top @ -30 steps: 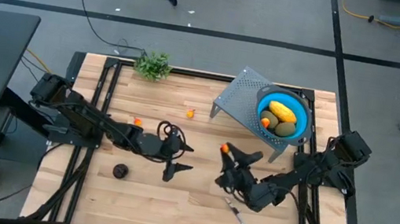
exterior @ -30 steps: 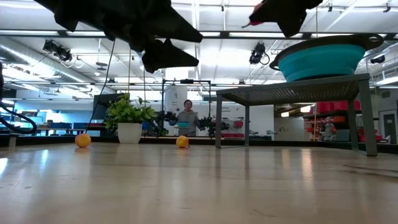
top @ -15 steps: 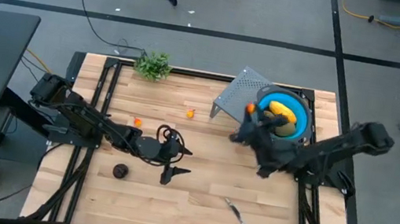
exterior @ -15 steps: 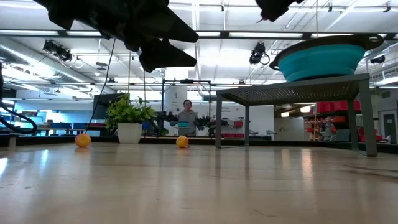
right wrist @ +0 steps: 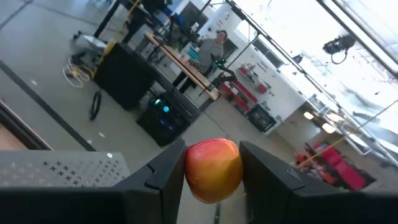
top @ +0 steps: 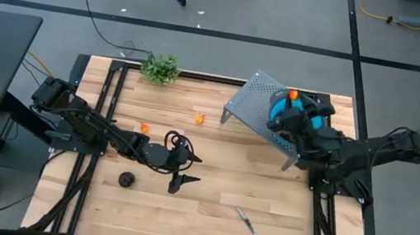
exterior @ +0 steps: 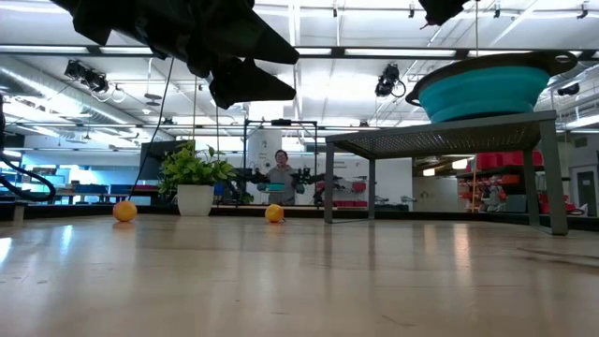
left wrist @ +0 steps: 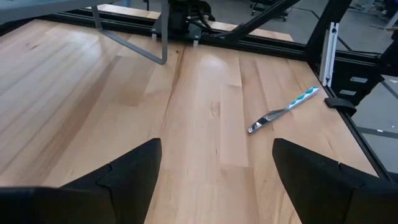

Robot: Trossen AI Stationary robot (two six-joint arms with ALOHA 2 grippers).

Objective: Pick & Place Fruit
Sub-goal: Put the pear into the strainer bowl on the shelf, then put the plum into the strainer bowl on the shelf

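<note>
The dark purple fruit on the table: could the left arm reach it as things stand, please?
Probably yes. The left gripper hovers open and empty well to the right of the dark purple fruit, with only bare table between them.

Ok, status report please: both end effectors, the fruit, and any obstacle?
Right end effector shut on small orange-red fruit, above blue bowl. Left end effector open, empty, hovering mid-table. Two orange fruits and purple ball on table. No obstacle seen.
</note>
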